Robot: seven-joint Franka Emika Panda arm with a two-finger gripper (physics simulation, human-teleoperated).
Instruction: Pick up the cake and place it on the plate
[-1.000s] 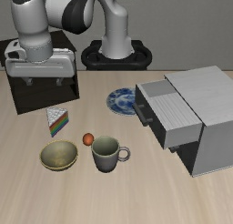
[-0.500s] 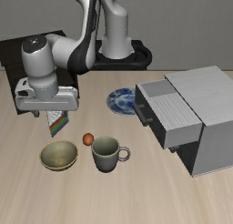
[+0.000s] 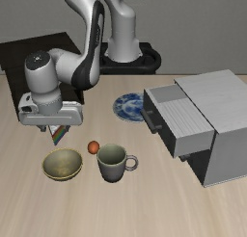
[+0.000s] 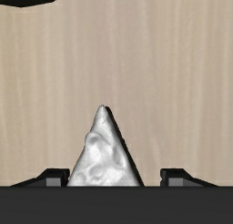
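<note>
Down we have come since before: our claw (image 3: 52, 126) straddles the cake (image 4: 105, 157), wide open, so next we close, then lift toward the plate (image 3: 127, 106).

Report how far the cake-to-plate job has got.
Done: the approach. The gripper is low around the cake, which sits between its open fingers. In hand: the grasp, not yet made, since in the wrist view both fingers stand clear of the cake's sides. Left: closing, lifting and carrying it to the blue plate, which has nothing on it.
</note>
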